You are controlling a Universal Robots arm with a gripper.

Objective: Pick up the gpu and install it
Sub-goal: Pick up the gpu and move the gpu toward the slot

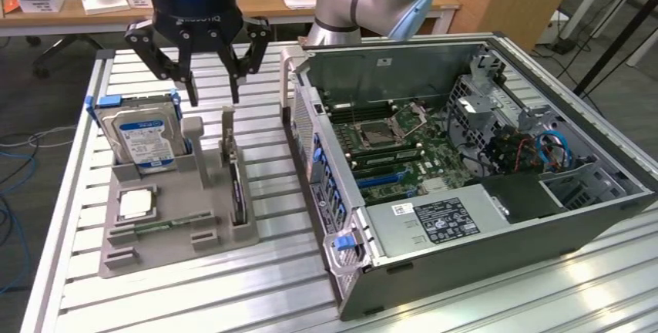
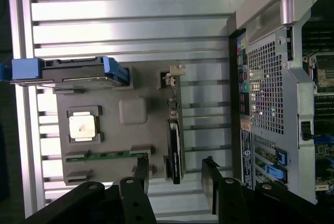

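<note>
Black gpu upright on its long edge in the slot of the grey holder on the side nearest the computer case; strip of bare slatted table between gpu and case wall, open air above. Thin, flat, dark, with silver bracket at one end. Gripper spread wide, gripping nothing, hovering above the holder, fingers either side of the gpu's line. One gpu, one hard drive, one processor, one memory stick.
</note>
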